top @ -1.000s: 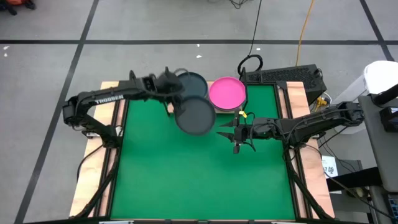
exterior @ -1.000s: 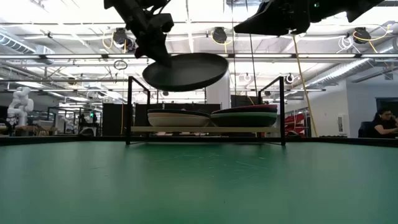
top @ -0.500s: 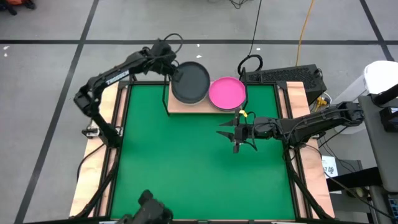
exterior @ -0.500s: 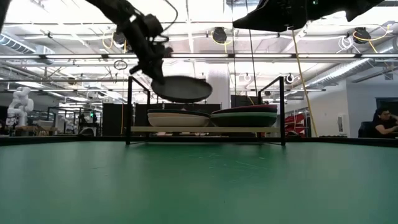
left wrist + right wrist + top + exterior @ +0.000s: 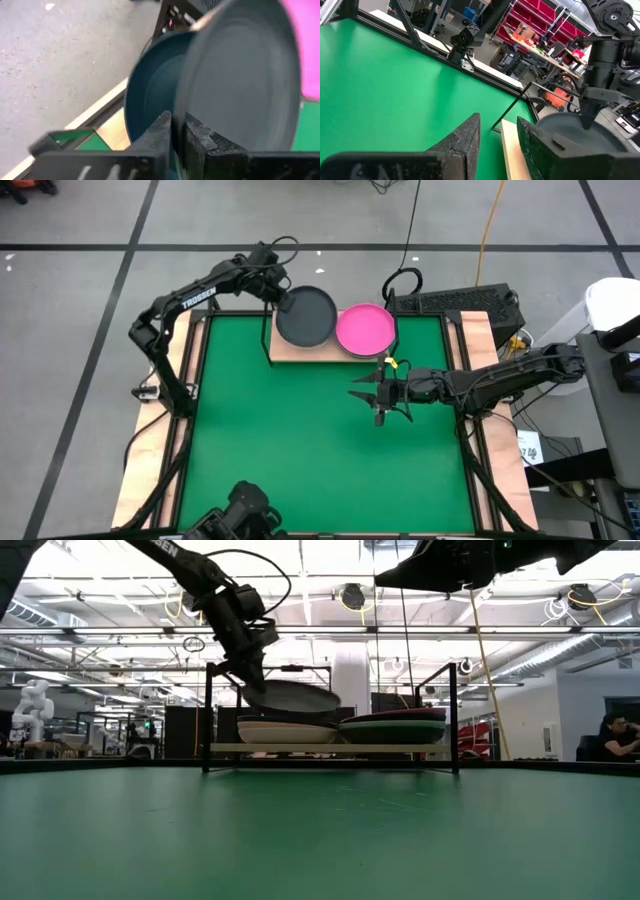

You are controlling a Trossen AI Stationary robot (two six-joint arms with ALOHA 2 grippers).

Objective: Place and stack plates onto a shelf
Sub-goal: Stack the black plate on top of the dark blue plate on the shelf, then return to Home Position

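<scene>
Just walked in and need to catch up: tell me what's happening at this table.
The left gripper is pinching the rim of a dark grey plate and holding it tilted just above the left stack on the shelf. A hot pink plate tops the stack beside it. The right gripper hangs over the green table in front of the shelf, holding nothing.

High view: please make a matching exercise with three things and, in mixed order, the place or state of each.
Things:
1. dark grey plate
2. hot pink plate
3. right claw

Places or states:
a. open, above the green table
b. gripped at its rim by the left claw
c. lying on the shelf

Pairs: 1-b, 2-c, 3-a
</scene>
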